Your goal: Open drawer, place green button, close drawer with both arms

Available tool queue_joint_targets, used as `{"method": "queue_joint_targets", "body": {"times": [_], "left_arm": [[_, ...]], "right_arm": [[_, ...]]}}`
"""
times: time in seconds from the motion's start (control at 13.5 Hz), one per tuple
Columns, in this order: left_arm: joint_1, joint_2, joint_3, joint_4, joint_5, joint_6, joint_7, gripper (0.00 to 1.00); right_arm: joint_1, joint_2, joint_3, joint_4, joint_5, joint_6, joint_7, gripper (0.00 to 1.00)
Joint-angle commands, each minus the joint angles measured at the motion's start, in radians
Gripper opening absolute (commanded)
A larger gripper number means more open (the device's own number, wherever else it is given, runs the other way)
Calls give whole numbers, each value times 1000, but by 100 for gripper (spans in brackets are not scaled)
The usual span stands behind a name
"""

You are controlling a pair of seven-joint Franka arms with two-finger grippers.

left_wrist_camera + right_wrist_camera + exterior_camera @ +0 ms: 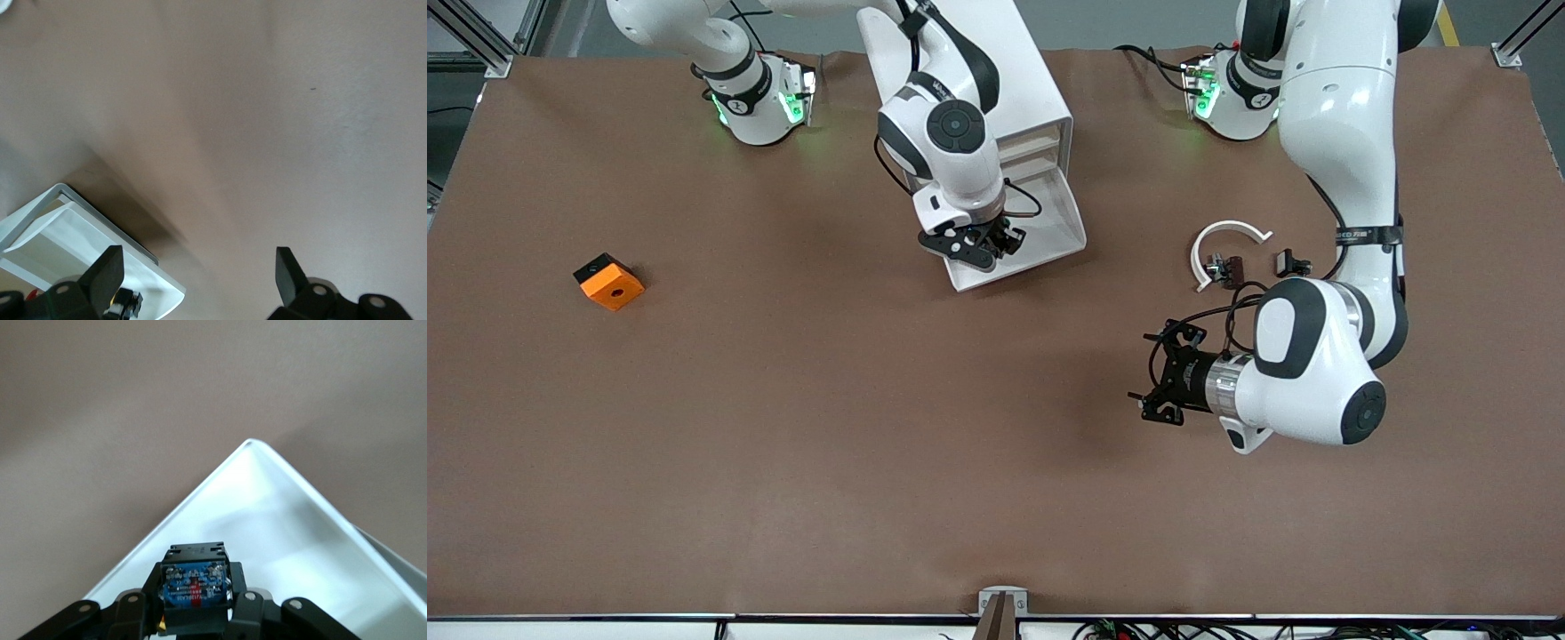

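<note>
The white cabinet (996, 80) stands between the arm bases with its bottom drawer (1060, 233) pulled open. My right gripper (985, 242) hangs over the open drawer, shut on the button. In the right wrist view the gripper (195, 603) holds the button's dark blue blocky base (195, 581) above the drawer's corner (248, 445); the green cap is hidden. My left gripper (1152, 378) is open and empty, high over bare table toward the left arm's end. Its fingers (107, 270) frame bare table in the left wrist view.
An orange cube with a hole (609, 282) lies toward the right arm's end. A white arc (1227, 233) and small black clips (1227, 268) lie beside the left arm's elbow. The brown table cover (871, 462) runs to the front edge.
</note>
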Motion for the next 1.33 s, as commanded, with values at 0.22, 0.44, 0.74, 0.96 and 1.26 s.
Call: {"method": "queue_joint_targets", "body": {"times": [0.22, 0.44, 0.74, 0.96, 1.26], "left_arm": [[-72, -86, 2, -13, 156, 56, 43, 100], [-143, -86, 0, -17, 271, 100, 51, 100], [-143, -88, -1, -17, 286, 172, 186, 100], [-151, -86, -4, -19, 286, 258, 241, 100], [-177, -79, -47, -50, 296, 375, 368, 100]], "right_arm": [[45, 48, -14, 4, -14, 51, 20, 0], [56, 74, -16, 9, -41, 69, 46, 0], [52, 109, -16, 25, -47, 101, 47, 0], [51, 128, -17, 47, -49, 100, 47, 0], [45, 128, -16, 55, -47, 95, 81, 100]]}}
